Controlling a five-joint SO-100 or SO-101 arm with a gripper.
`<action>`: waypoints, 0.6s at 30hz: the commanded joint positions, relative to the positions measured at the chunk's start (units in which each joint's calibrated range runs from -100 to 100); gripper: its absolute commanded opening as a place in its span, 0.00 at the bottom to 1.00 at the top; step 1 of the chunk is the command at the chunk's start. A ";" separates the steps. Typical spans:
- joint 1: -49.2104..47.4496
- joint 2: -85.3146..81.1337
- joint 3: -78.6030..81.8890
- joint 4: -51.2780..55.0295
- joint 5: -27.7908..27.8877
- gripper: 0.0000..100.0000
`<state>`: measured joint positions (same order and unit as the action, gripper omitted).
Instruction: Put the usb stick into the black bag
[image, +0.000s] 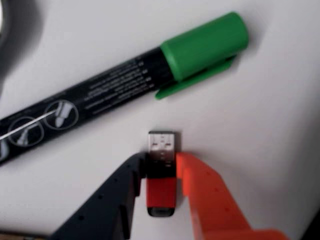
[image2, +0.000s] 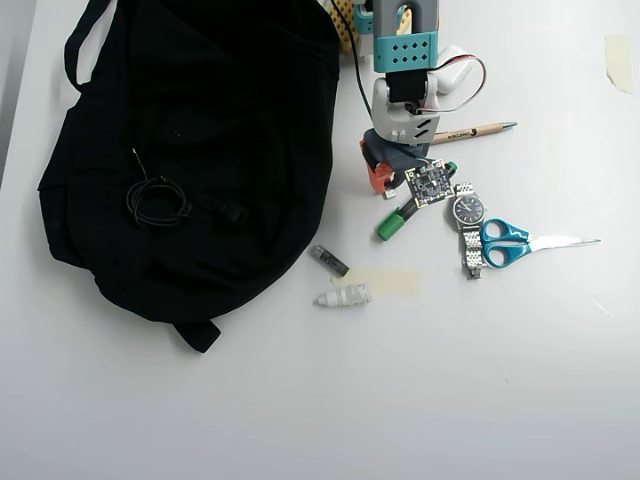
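Nearest the wrist camera: two-finger gripper (image: 161, 167), one finger black, one finger orange, set down on the white table (image: 270, 125). Jaws narrowed on the usb stick (image: 161, 187), a small red plastic body with a silver metal plug end, lying flat on the table. Black finger touching one long side near the plug end; orange finger touching or just beside the other side. Firm clamping not confirmable from the wrist view; stick not yet lifted.

Just beyond the plug end, apart from it: thick marker (image: 120, 85) with black barrel and green cap, lying at a slant.

Overhead view: gripper (image2: 380, 178) low over the table, just right of the black fabric bag (image2: 200, 150). Stick itself mostly hidden under the arm, its silver plug end showing just beyond the fingers. Bag spread flat, coiled black cord (image2: 156, 200) resting on top. No open mouth of the bag clearly discernible. Near the gripper: wooden pencil (image2: 470, 130), metal wristwatch (image2: 468, 225), blue-handled scissors (image2: 520, 243). Further toward the lower edge: grey cylindrical battery (image2: 328, 260) and white ribbed plastic piece (image2: 342, 296).

Step in hand, as judged: grasping, with transport not begun.

Next move, as judged: full closure on the red body, straight lift clear of the marker, then travel left in the overhead view to the bag. Risk: small smooth stick slipping or pivoting between the fingers.
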<state>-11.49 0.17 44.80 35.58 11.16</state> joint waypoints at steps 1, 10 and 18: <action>-0.48 -1.41 -3.82 0.86 -0.20 0.02; 1.99 -7.22 -26.47 20.41 -0.10 0.02; 9.24 -8.38 -40.48 38.32 -3.03 0.03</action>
<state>-6.42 -5.42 9.98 69.66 10.28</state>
